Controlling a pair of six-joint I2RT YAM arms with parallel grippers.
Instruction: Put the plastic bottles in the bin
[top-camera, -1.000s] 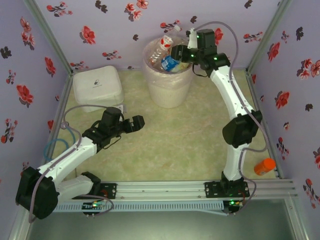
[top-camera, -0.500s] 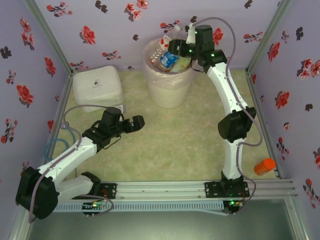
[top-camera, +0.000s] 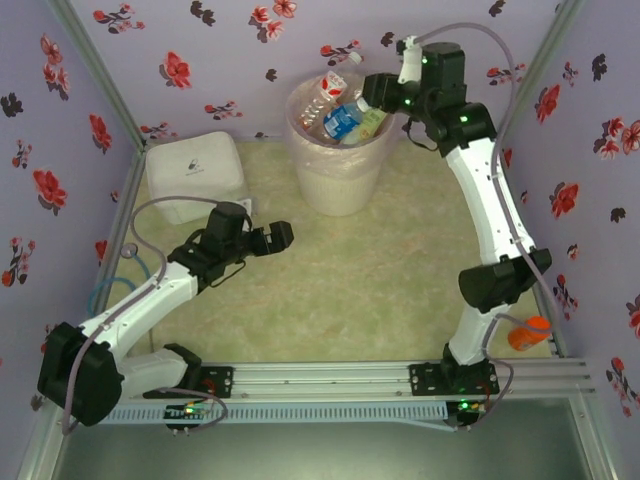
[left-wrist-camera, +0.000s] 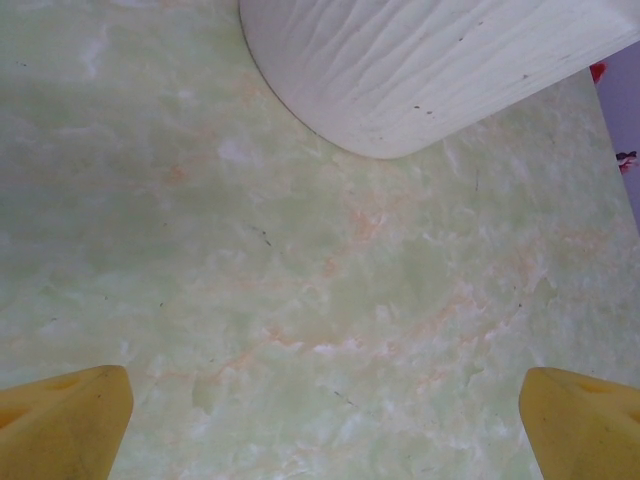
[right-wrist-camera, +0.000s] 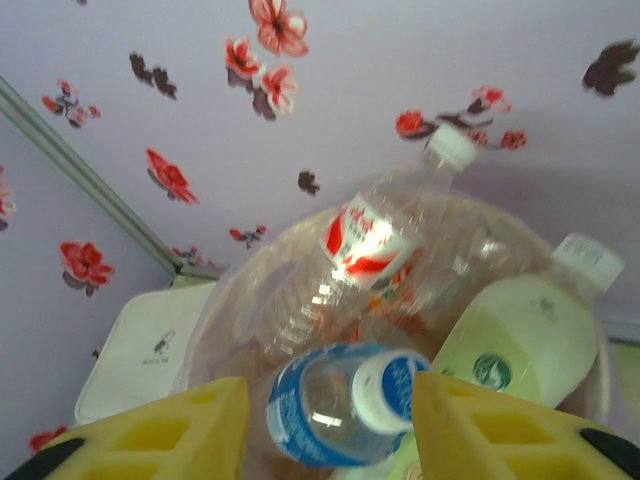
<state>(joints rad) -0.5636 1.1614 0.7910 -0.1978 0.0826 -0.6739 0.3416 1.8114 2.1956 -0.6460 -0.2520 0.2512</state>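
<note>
The pale-pink bin (top-camera: 338, 165) stands at the back of the table with several plastic bottles piled in it. A red-labelled bottle (top-camera: 325, 85) (right-wrist-camera: 372, 240), a blue-labelled bottle (top-camera: 343, 118) (right-wrist-camera: 335, 410) and a pale green bottle (top-camera: 372, 122) (right-wrist-camera: 520, 345) lie on top. My right gripper (top-camera: 380, 92) (right-wrist-camera: 328, 392) hovers half open at the bin's right rim, above the blue-labelled bottle, its yellow fingers (right-wrist-camera: 190, 430) partly closed. My left gripper (top-camera: 275, 237) (left-wrist-camera: 325, 400) is open over bare table, with the bin's base (left-wrist-camera: 420, 70) ahead of it.
A white rounded-square lidded box (top-camera: 195, 175) (right-wrist-camera: 140, 350) sits left of the bin. An orange-capped bottle (top-camera: 528, 332) lies at the right wall beside the right arm's base. Floral purple walls enclose the table on three sides.
My right gripper has moved away from the blue-labelled bottle, which now lies in the bin, and has drawn back up and to the right. The left arm shifted slightly forward.
</note>
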